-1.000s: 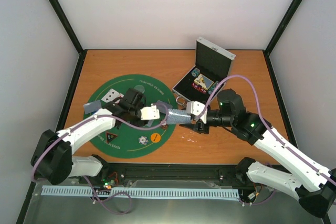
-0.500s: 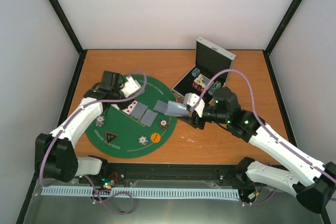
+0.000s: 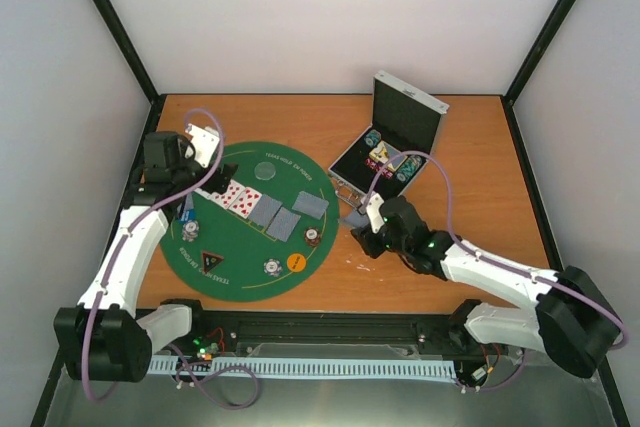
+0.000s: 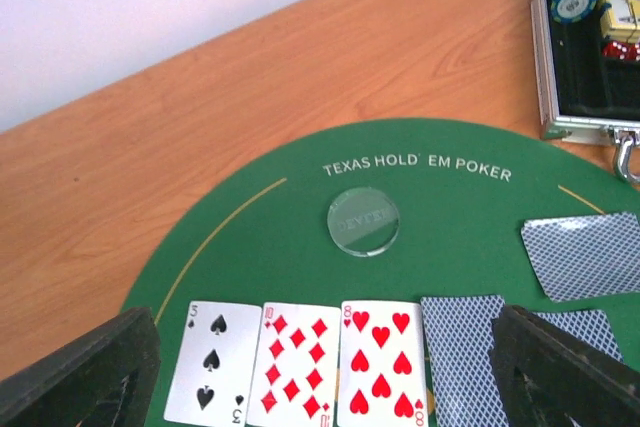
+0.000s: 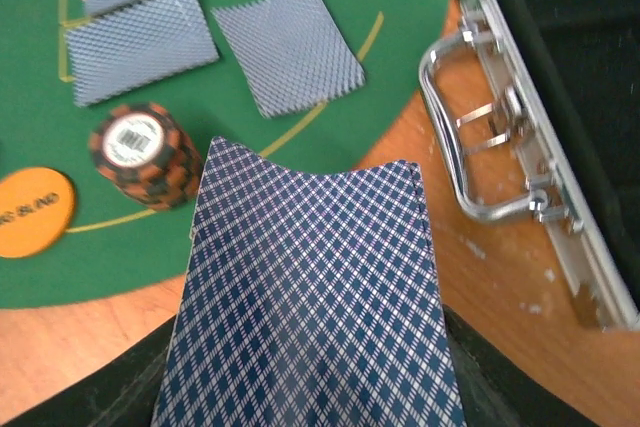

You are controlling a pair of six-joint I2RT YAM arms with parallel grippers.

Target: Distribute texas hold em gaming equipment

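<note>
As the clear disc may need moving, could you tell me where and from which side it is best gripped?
I would grip the clear disc across its rim, coming straight down from above: it lies flat on the green mat, so only its thin round edge offers opposing sides.

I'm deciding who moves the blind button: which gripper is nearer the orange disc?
Right. The right gripper, holding the card deck, hovers just off the mat edge, right of the orange disc; the left gripper, open, is across the mat at its far-left rim.
</note>
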